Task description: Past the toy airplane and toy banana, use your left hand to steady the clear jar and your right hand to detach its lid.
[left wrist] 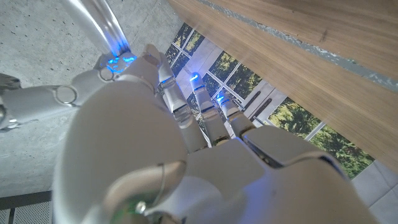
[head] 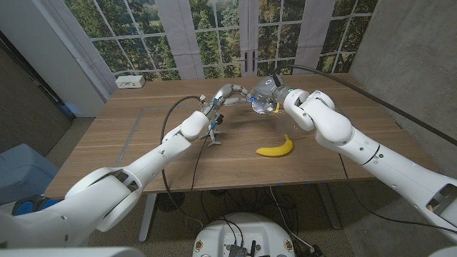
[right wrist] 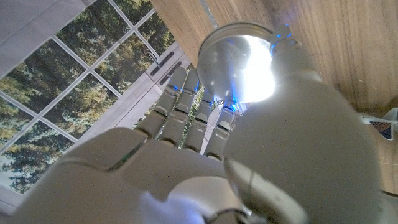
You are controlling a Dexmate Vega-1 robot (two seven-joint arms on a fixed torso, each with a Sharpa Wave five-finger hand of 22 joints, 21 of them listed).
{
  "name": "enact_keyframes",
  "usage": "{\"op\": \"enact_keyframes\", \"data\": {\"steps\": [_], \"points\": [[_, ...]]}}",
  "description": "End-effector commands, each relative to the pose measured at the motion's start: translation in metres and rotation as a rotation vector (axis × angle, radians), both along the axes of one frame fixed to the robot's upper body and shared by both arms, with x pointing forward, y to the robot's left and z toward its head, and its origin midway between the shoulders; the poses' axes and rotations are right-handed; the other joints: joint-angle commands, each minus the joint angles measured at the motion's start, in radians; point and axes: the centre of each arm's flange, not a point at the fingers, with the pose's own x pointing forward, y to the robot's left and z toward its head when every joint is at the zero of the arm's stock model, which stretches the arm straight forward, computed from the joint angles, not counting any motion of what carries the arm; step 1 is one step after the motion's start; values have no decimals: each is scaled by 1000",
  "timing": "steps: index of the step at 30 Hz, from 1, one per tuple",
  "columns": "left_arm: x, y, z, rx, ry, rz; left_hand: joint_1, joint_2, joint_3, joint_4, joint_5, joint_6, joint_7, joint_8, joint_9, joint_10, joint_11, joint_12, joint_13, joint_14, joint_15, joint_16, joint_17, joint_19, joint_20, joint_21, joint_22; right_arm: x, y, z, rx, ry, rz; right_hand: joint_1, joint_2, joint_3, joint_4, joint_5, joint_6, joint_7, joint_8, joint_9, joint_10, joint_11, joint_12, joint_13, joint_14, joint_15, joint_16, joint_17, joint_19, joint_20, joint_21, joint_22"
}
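Both forearms fill the near side in the head view, reaching across the wooden table (head: 143, 132) to meet at its far middle.

Right hand (head: 275, 93): wrapped around the top of the clear jar (head: 261, 104), so it's holding the jar at the lid end. Right wrist view shows the hand (right wrist: 205, 130) with fingers (right wrist: 180, 109) stretched forward side by side and the silver lid (right wrist: 239, 65) sitting just past the thumb, against the fingertips. Lid looks on the jar; can't tell if it's loosened.

Left hand (head: 227, 93): just beside the jar on the side opposite the right hand, fingers reaching toward it. Contact is likely, but the head view is too small to confirm a grip. Left wrist view shows the hand's back (left wrist: 186, 149), fingers (left wrist: 180, 106) extended and close together. State: cannot tell.

Toy banana (head: 275, 148): on the table nearer the robot than the right hand, under the right forearm's line, well clear of the jar.

Toy airplane (head: 214, 132): nearer the robot than the left hand, right beside the left forearm, partly hidden by it.

White box (head: 131, 81) sits at the far corner on the left-hand side, well away from both hands.
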Motion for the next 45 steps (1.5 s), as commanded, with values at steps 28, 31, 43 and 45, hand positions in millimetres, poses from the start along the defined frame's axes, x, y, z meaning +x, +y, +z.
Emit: {"op": "enact_keyframes", "data": {"steps": [28, 31, 43, 45], "points": [[-16, 12, -4, -20, -47, 35, -8, 36, -20, 9, 3, -202, -28, -48, 58, -140, -34, -31, 49, -39, -173, -50, -2, 30, 3, 2, 3, -6, -47, 1, 517, -136, 258, 196, 271, -13, 29, 1, 28, 0, 4, 5, 121, -94, -21, 7, 27, -177, -14, -8, 6, -86, 35, -2], [-17, 14, -4, -26, -45, 35, -56, 33, -35, 16, 3, -274, -31, -72, 59, -276, -28, -67, 48, -102, -170, -82, -12, 34, 9, 3, 4, -4, -51, 2, 581, -117, 277, 186, 272, -13, 31, 1, 29, 0, 4, 5, 122, -94, -23, 8, 27, -173, -19, -13, 7, -83, 36, -2], [-19, 23, -4, -78, -9, -12, -301, 47, -45, 59, -21, -517, 26, -194, 27, -652, 31, -82, -16, -251, -121, -100, -45, 54, 12, 11, 9, 6, -69, 4, 819, -22, 350, 149, 276, -16, 42, 2, 24, 0, 2, 6, 121, -93, -30, 11, 44, -169, -24, -22, 19, -68, 44, -3], [-20, 24, -4, -82, -5, -18, -328, 58, -40, 62, -28, -561, 39, -226, 18, -701, 52, -80, -32, -275, -106, -102, -48, 49, 15, 10, 10, 8, -72, 3, 850, -8, 363, 144, 277, -15, 41, 3, 21, 0, 0, 7, 119, -92, -32, 12, 47, -170, -26, -25, 22, -68, 46, -3]]}}
